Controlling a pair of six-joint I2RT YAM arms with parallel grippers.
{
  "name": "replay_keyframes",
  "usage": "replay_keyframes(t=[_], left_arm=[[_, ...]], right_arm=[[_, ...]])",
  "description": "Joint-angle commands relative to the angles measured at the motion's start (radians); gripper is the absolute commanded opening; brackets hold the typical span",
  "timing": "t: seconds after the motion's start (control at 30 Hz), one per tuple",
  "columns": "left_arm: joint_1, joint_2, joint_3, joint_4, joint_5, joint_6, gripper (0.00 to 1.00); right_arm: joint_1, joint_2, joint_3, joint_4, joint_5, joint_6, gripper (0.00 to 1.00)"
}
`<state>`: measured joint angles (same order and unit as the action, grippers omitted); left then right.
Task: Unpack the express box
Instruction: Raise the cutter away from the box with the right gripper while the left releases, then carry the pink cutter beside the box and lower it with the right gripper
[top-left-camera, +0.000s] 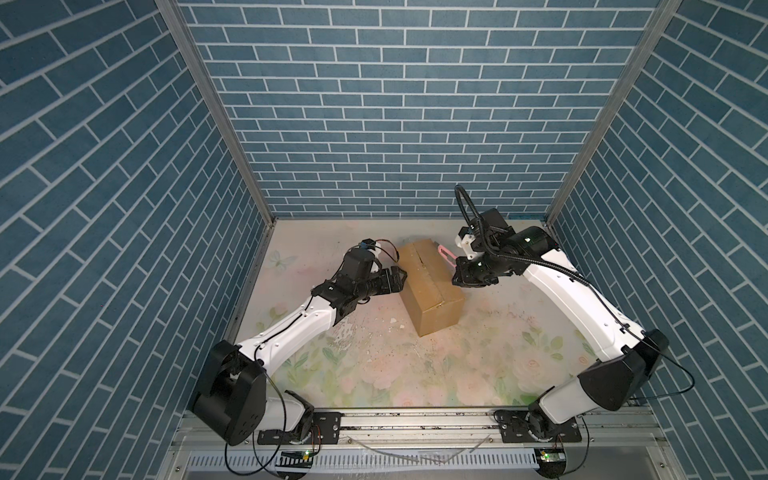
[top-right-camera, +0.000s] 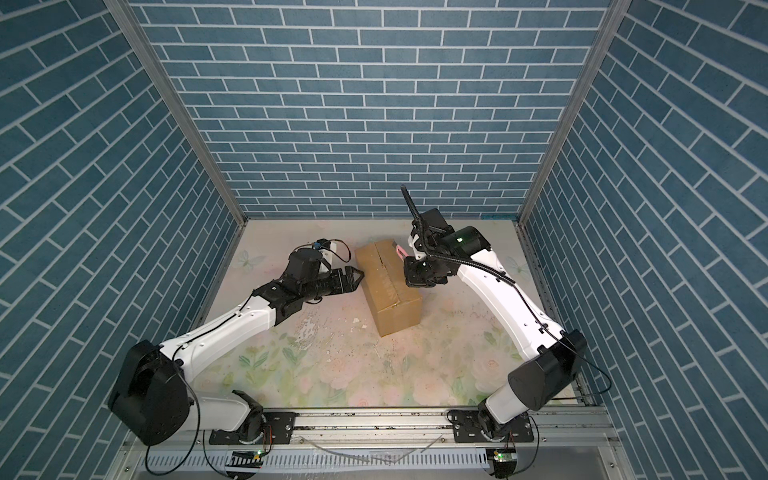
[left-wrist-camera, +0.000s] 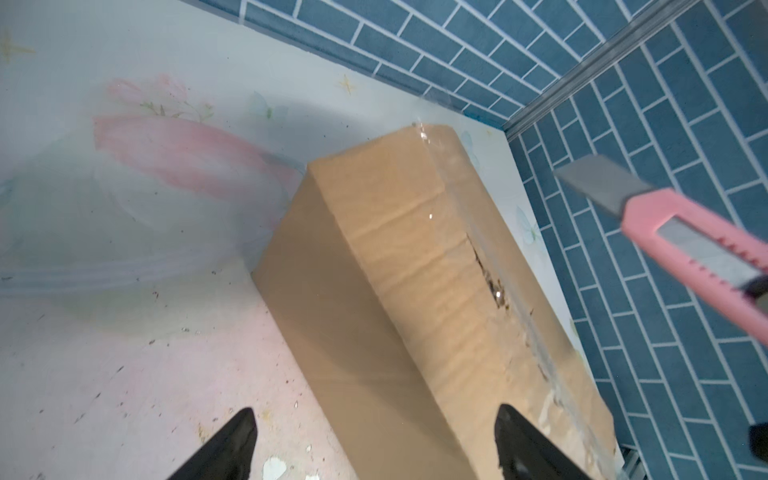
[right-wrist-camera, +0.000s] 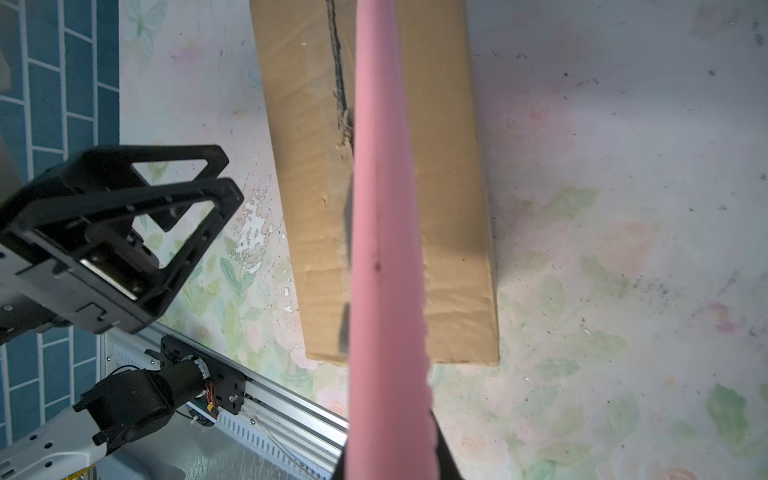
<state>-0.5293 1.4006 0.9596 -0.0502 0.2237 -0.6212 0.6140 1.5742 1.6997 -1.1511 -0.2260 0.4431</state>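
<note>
Express box (top-left-camera: 430, 286) sitting on floral tabletop (top-left-camera: 374, 365), far of centre, between 2 grippers. Long axis running far-left to near-right. Flaps lying closed, ragged slit (left-wrist-camera: 488, 274) showing along top seam.

Left gripper (top-left-camera: 398, 279) hanging just beside box's left long side, jaws released wide, gripping nothing; contact not determinable.

Right gripper (top-left-camera: 457, 268) clenching handle of pink knife (left-wrist-camera: 698, 257), blade extended, hovering above box's far-right top, not touching.

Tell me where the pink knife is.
In both top views the knife sits right of centre, held in the right tool, by the far right edge of the box and not touching it.
</note>
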Motion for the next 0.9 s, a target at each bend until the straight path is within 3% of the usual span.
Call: replay_keyframes(t=[0.0,0.33,0.87], left_arm=[[0.031,0.054,0.047,0.092,0.039,-0.032,0.9],[0.086,0.236,0.154,0.152,0.098,-0.051,0.9],[0.097,0.295,0.148,0.216,0.128,-0.076,0.89]], right_arm=[[-0.001,0.056,0.102,-0.011,-0.07,-0.09,0.0],[0.0,0.213,0.267,-0.115,-0.072,-0.124,0.0],[0.003,0.296,0.324,-0.203,-0.016,-0.142,0.0]])
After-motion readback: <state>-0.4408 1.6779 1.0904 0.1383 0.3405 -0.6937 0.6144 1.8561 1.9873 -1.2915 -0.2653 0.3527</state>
